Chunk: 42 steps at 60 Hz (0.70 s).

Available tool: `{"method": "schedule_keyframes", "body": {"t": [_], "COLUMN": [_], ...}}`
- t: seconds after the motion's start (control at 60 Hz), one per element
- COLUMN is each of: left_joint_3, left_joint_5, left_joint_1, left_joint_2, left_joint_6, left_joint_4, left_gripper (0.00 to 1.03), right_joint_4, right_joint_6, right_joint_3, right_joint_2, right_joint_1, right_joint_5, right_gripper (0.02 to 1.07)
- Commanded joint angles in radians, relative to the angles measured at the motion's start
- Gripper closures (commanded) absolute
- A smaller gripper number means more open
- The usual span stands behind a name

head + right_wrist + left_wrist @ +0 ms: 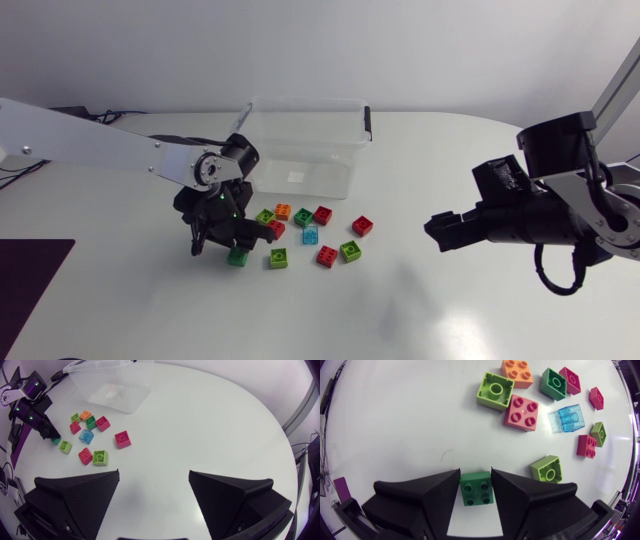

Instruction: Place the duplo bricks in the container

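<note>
The left gripper (476,477) is down on the table (420,320), on the near side of the clear container (305,140) and off its left end. Its two fingers are pinching a dark green duplo brick (476,488), one pressed flat to each of two opposite sides. That brick is a square two-by-two with no real long axis. Its four studs face straight up and its edges run in line with the fingers. It looks to be resting on the table, though lifted a hair is possible.

The loose bricks (521,412) are scattered in a patch on the same near side of the container, towards its middle. They are lime, orange, red, green and one see-through blue, some studs up, others upside down, and turned every which way.

The container lies with its long axis across the table and its open top up. The right gripper (154,480) hangs well off the container's right end, fingers spread wide and holding nothing.
</note>
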Motion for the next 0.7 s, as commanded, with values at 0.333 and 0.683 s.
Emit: {"method": "schedule_keyframes", "body": {"t": [0.333,0.683], "left_joint_3": [0.001,0.012], "left_joint_5": [-0.002,-0.043], "left_joint_1": [-0.026,-0.040], "left_joint_2": [-0.113,0.000], "left_joint_6": [-0.028,-0.028], "left_joint_4": [-0.095,-0.048], "left_gripper": [0.61,0.33], "right_joint_4": [0.009,0.002], "right_joint_6": [-0.027,-0.040], "right_joint_3": [-0.001,-0.036], "right_joint_2": [0.028,-0.008], "right_joint_1": [0.014,0.024], "right_joint_5": [0.005,0.006], "right_gripper": [0.07,0.07]}}
